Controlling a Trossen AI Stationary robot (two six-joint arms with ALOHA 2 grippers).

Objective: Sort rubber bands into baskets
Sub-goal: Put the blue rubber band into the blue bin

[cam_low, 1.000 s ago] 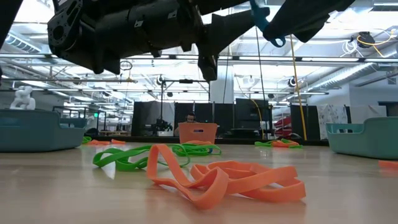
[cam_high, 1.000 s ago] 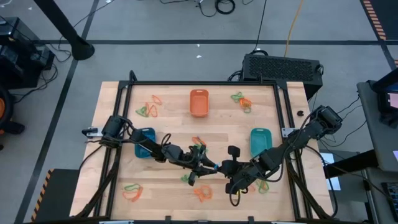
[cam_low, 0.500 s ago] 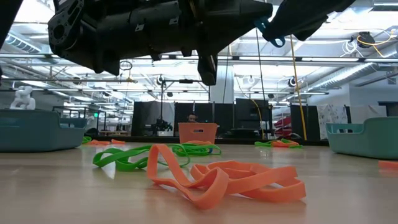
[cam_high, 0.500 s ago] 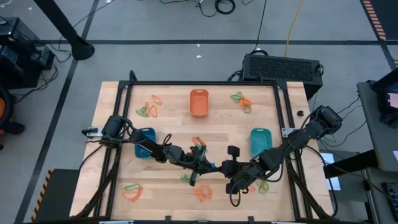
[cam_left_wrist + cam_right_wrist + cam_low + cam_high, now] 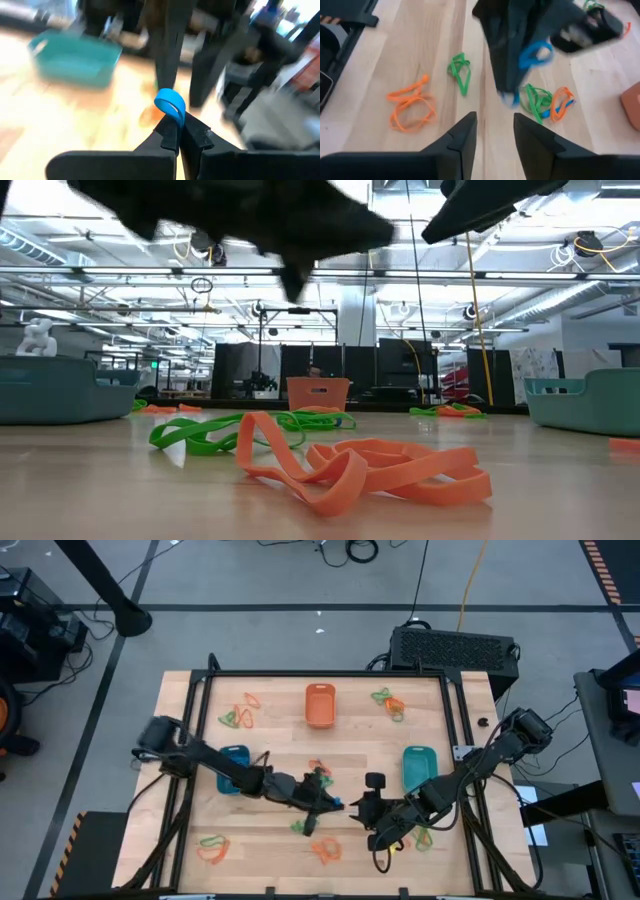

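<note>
A wooden table (image 5: 280,720) sits in a big workshop with ceiling lights and dark equipment behind it. From my station I see three baskets on it: the orange basket (image 5: 319,705) at the far middle, the blue basket (image 5: 232,768) on the left, partly under my left arm, and the teal basket (image 5: 418,766) on the right. Rubber bands lie in small clumps near the corners and toward the front middle; in the low view an orange clump (image 5: 370,470) lies just in front of a green one (image 5: 220,430).

My left gripper (image 5: 179,131) is clamped on a blue rubber band (image 5: 170,102), whose loop sticks up from between the closed fingertips. It hangs above the table near the front middle, just beside the right gripper (image 5: 494,129), whose fingers stand apart with nothing between them. From the right wrist camera the blue band (image 5: 536,54) shows on the left gripper's tip, above loose green and orange bands.

I judge this as a handover just completed, or a pick, with the blue band now belonging to my left arm. The next move should be to swing the left arm back over the blue basket, which lies close along that arm, lower it inside the rim and let go. The right gripper need not clear away first, as the left arm is already pulling away from it.
</note>
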